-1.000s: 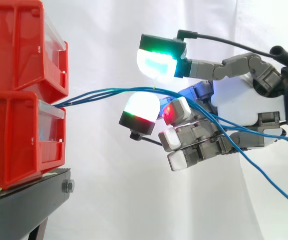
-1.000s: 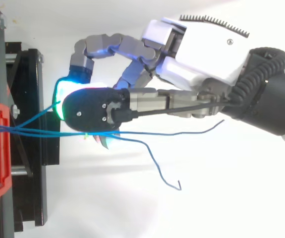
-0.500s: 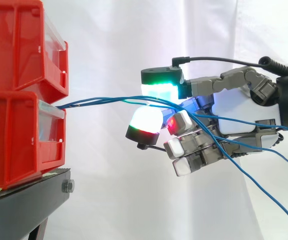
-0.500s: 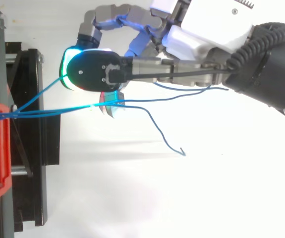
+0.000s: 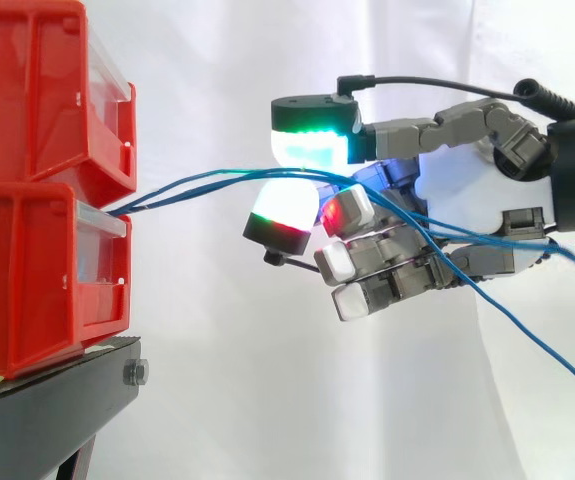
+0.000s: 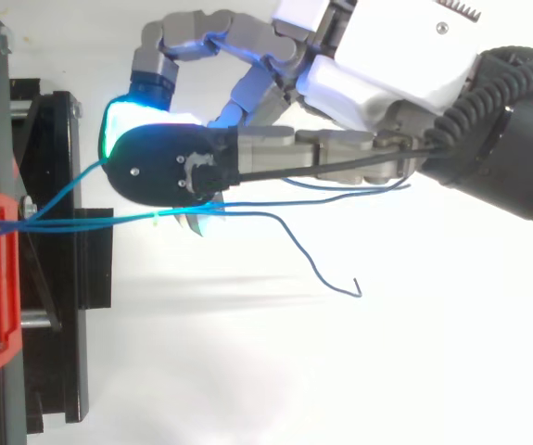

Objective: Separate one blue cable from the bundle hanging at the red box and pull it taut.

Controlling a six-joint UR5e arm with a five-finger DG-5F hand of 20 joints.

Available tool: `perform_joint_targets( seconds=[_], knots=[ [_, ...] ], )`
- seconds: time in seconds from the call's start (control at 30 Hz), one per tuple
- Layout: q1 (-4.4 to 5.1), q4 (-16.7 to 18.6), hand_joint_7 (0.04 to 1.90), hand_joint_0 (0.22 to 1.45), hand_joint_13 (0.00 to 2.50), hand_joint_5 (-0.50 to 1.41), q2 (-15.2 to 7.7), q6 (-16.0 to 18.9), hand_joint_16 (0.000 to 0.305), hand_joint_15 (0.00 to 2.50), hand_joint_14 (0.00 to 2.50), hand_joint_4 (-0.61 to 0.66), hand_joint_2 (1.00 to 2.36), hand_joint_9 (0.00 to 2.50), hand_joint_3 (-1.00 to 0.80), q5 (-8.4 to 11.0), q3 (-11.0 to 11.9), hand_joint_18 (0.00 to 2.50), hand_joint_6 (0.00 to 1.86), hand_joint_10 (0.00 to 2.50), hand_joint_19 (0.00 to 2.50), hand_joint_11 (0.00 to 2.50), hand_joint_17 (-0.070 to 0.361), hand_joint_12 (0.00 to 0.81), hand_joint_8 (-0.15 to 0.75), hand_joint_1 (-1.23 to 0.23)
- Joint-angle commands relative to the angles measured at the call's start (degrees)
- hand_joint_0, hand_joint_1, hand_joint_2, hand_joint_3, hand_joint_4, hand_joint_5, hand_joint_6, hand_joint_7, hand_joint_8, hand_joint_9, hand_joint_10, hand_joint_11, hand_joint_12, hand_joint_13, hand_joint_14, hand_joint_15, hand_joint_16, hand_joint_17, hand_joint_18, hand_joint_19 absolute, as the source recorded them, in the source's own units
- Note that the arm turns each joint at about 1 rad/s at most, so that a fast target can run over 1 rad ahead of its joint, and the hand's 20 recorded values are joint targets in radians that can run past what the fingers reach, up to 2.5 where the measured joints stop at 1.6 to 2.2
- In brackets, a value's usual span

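Pinching one blue cable [image 5: 199,180] between two glowing pads [image 5: 312,150], hand [image 5: 467,195] with other fingers curled, cables stretching from lower red bin [image 5: 37,280], black stand [image 5: 57,400] beneath, loose ends trailing right.

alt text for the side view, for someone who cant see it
A robot hand, reaching in from the right, pinches one of several thin blue cables between glowing pads. The cables come from the lower of two stacked red plastic bins on a black stand at left and trail loose toward the lower right.
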Motion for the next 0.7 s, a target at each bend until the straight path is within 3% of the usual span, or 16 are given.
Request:
perform_joint_targets(
  seconds=[0.0, 0.2, 0.67],
  knots=[
    [0.31, -0.4, 1.32, 0.69, 1.09, -0.13, 0.0, -0.1, 0.046, 0.67, 0.02, 0.21, 1.02, 1.21, -0.16, 0.1, 0.6, 0.93, 0.58, 0.02, 0.54, 1.04, 0.103, 0.422, 0.341, -0.66],
    [0.67, -0.5, 1.08, 0.68, 1.07, -0.2, -0.1, -0.1, 0.046, 0.67, 0.02, 0.22, 1.02, 1.15, -0.16, 0.19, 0.6, 0.93, 0.78, 0.02, 0.54, 1.12, 0.104, 0.43, 0.348, -0.7],
    [1.1, -2.7, 1.05, 0.64, 1.06, -0.21, -0.1, 1.1, 0.047, 0.68, 0.02, 0.25, 1.01, 1.15, -0.39, 0.81, 0.5, 0.93, 0.85, 0.02, 0.55, 1.16, 0.107, 0.435, 0.362, -0.66]
  ],
)
